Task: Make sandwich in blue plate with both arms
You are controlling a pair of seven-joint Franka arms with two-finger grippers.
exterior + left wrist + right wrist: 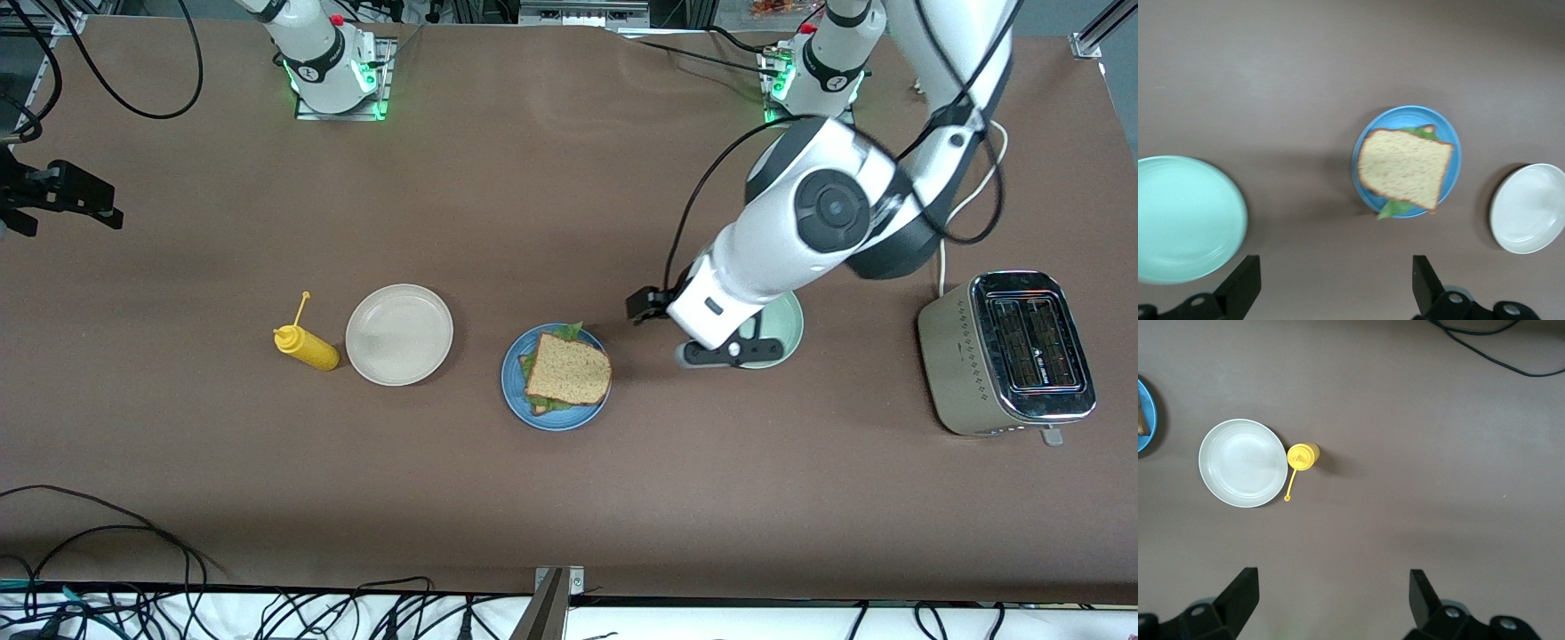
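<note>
Brown bench (569,498), five items resting on it.
You see mustard bottle (307,348), beige plate (399,334), blue plate (514,391), green plate (787,333), toaster (1009,352).

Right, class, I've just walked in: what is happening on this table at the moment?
The sandwich already sits assembled on the blue plate, bread on top with lettuce showing at the edges. The left gripper hangs open and empty above the table beside the pale green plate. The right gripper is also open, holding nothing, with the beige plate and yellow mustard bottle in its wrist view.
</note>
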